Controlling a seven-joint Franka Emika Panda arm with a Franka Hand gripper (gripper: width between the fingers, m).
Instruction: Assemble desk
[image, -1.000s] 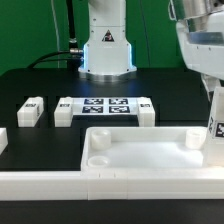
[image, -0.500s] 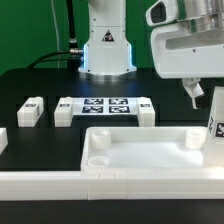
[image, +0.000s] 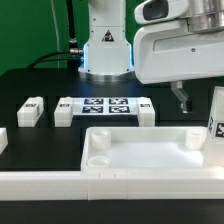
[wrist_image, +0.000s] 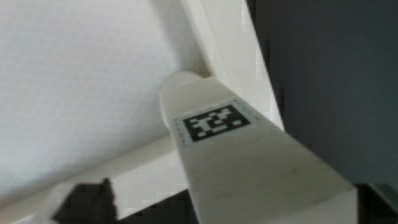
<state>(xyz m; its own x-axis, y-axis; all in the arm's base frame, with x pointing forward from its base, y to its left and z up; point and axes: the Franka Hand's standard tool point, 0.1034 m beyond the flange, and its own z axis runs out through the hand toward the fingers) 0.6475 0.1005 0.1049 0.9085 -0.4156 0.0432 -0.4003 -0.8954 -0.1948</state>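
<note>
The desk slab (image: 140, 150), white with a raised rim and round corner sockets, lies at the front of the table. One white leg (image: 214, 115) with a tag stands upright in the slab's corner on the exterior view's right. In the wrist view that leg (wrist_image: 217, 125) fills the middle, over the slab (wrist_image: 80, 80). My gripper (image: 181, 98) is at the top of the leg, with its open fingers on either side of it. In the wrist view my gripper (wrist_image: 231, 205) is open and holds nothing, with a dark finger (wrist_image: 89, 200) showing beside the leg.
Three loose legs lie behind the slab (image: 30, 111), (image: 65, 110), (image: 146, 112), and another white part (image: 2, 140) is at the left edge. The marker board (image: 105, 106) lies between two of the legs. The robot base (image: 105, 45) stands at the back.
My gripper has turned at the top of the upright leg. The leg stays standing in its corner socket.
</note>
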